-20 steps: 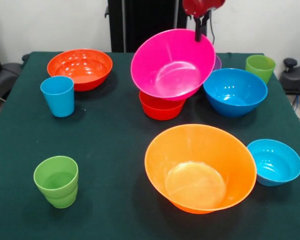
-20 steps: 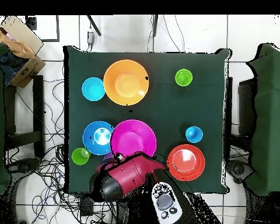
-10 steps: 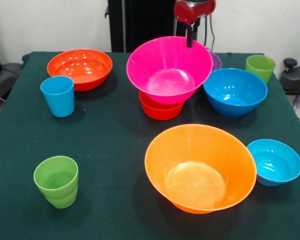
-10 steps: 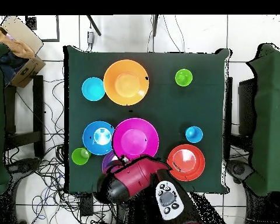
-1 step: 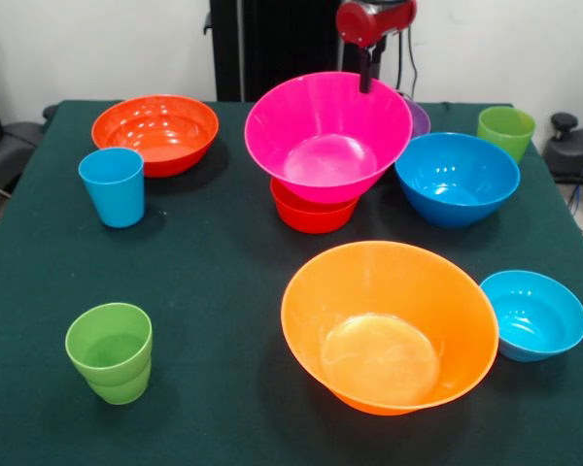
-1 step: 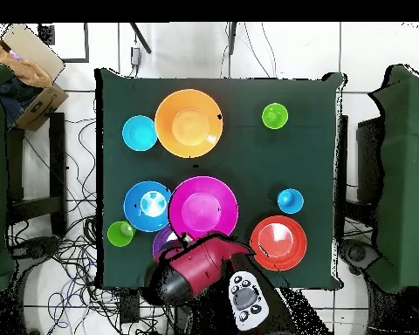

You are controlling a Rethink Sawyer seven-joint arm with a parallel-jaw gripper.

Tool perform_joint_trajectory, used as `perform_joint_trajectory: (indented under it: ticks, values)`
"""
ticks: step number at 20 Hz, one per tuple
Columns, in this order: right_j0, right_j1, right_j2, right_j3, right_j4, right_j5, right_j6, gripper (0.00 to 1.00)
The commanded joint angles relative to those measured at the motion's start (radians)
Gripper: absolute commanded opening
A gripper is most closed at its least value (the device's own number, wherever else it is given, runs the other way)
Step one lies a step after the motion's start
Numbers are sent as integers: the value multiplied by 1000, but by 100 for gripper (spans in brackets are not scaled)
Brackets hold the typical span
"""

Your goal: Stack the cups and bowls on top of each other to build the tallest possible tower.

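The large pink bowl is held tilted over the small red-orange bowl, not yet a two-bowl tower. My gripper is at the pink bowl's far rim, shut on it. The purple bowl peeks out behind. Around the table stand the blue bowl, the large orange bowl, the small blue bowl and the medium red-orange bowl. A sky blue cup and two lime green cups stand upright.
The dark green table has open cloth at its middle and near left. In the overhead view the red arm head covers the table edge beside the purple bowl.
The pink bowl, tilted up by my gripper a second ago, has come down a little but is still held tilted over the small red-orange bowl. My gripper shifted slightly to my right with it.
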Motion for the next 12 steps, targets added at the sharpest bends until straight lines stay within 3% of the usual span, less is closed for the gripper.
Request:
perform_joint_trajectory:
  ticks: [1,7,12]
  values:
    - [2,46,1,-68,-64,-35,69,0]
    - [-27,54,10,-85,-81,-29,33,0]
    - [-118,46,82,-77,-75,10,-46,0]
